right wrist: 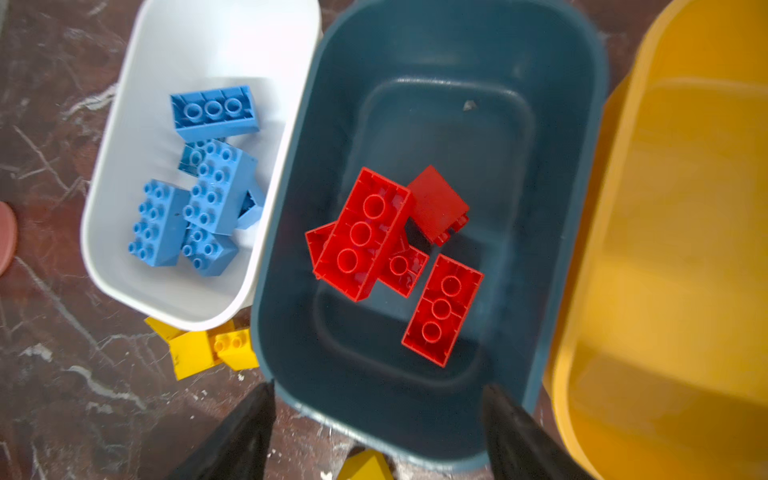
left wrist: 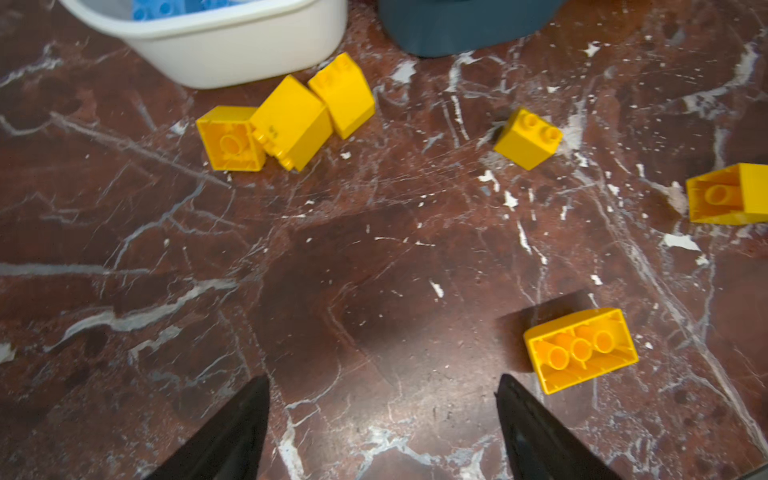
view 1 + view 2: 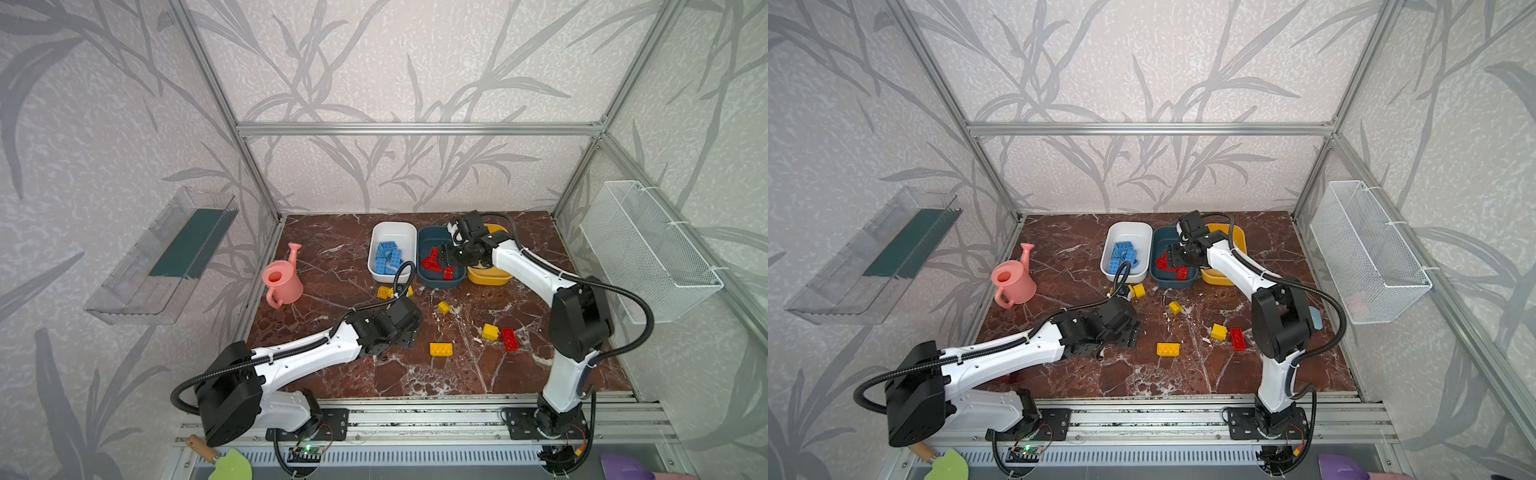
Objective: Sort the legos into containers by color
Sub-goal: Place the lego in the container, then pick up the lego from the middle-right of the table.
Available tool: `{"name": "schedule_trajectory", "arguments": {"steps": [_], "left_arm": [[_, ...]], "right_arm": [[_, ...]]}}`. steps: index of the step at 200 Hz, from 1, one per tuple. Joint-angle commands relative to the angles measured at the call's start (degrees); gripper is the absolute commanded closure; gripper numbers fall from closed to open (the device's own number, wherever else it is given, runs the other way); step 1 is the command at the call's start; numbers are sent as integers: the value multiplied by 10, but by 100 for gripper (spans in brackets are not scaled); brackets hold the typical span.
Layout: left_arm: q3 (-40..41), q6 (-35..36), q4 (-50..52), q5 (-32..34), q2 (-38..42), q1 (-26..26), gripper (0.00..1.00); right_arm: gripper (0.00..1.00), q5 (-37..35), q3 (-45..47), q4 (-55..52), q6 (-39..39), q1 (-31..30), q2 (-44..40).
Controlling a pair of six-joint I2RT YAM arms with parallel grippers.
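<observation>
Blue bricks sit in the white tub, red bricks in the teal tub beneath the released right fingers. Unsorted on the table: yellow bricks ahead of the released left fingers, and one red brick. The yellow tub looks empty.

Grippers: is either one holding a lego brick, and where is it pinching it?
Neither holds anything. The left gripper is open above the marble tabletop; the right gripper is open above the dark teal plastic tub.
</observation>
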State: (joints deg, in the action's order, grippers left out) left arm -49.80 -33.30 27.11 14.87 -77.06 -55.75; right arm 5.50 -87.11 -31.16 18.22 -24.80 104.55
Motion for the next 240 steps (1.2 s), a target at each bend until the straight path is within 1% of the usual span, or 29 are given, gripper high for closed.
{"name": "schedule_trajectory", "arguments": {"steps": [1, 17, 37, 78, 104, 138, 173, 183, 213, 240], "left_arm": [[-26, 46, -16, 11, -31, -22, 15], [-49, 76, -32, -19, -70, -25, 15], [-91, 92, -44, -49, -118, -35, 15], [-199, 116, -58, -70, -222, -86, 15], [-280, 141, -49, -65, -303, -119, 16], [-365, 171, -45, -81, -386, -149, 17], [-454, 219, -27, -103, -454, -169, 17], [-471, 241, -23, -109, -470, -169, 18], [-510, 306, -15, -119, -511, -166, 18], [-545, 330, -9, -142, -543, -157, 18]], "right_arm": [[15, 4, 30, -2, -12, 15, -90], [12, 20, 47, -12, -10, 35, -135], [10, 50, 73, -15, 1, 67, -184], [6, 85, 113, -15, 22, 122, -266], [6, 66, 111, -30, 30, 144, -297], [4, 62, 97, -34, 34, 170, -318], [4, 86, 100, -22, 43, 191, -318], [4, 99, 104, -15, 47, 198, -318], [4, 165, 110, 15, 78, 242, -316], [4, 182, 104, 25, 85, 257, -315]]}}
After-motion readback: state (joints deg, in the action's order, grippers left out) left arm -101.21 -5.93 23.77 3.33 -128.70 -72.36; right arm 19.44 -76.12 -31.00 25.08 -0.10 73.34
